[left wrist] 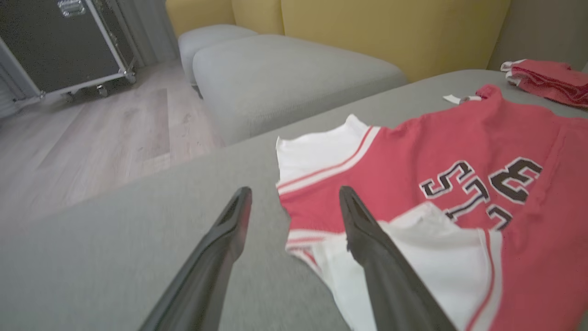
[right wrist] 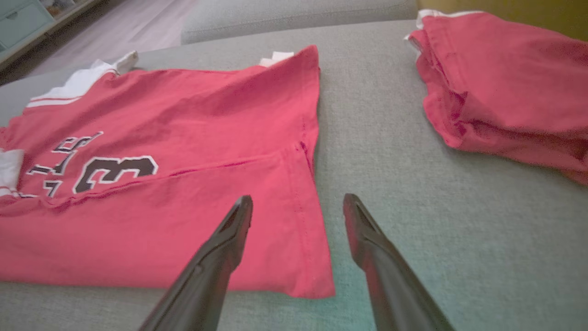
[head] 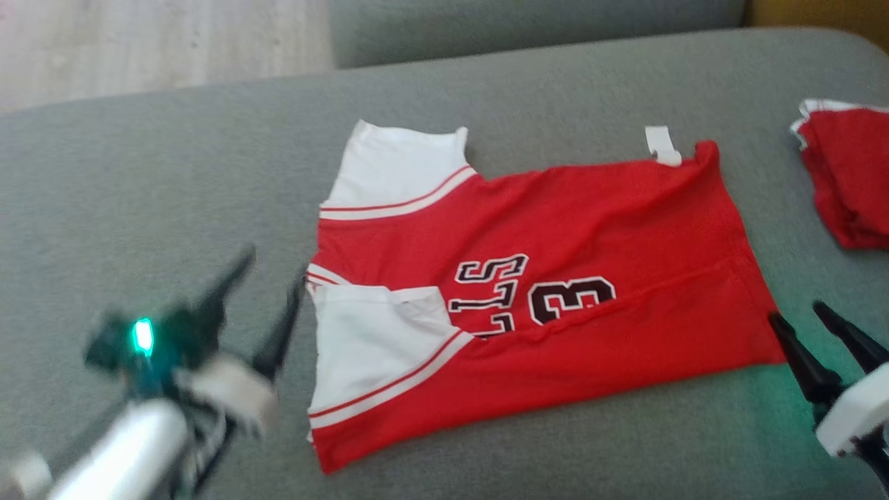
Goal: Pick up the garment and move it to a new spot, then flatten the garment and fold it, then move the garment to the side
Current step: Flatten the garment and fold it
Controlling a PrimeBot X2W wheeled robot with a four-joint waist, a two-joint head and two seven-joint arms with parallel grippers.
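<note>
On a gray couch (head: 173,173) a partly folded red jersey (head: 590,229) lies flat at centre, another folded red garment (head: 851,180) to its right, while the left pincer (head: 273,266) beside its left edge and the right pincer (head: 797,312) beside its right corner gape wide, empty.

Broad grey fabric cushion (head: 528,83) spans foreground, flat top, rounded far edge. Beyond it, second grey upholstered seat (left wrist: 285,78); smaller rounded grey pouf (left wrist: 206,39) just beside it, further left. Yellow upholstered backrest (left wrist: 390,32) behind both, far right. Pale wood plank floor (left wrist: 101,138) far left. Black flight case (left wrist: 59,41), metal edging, castors, on floor. Teal drawer unit (right wrist: 23,18) far left. Soft, even light.
</note>
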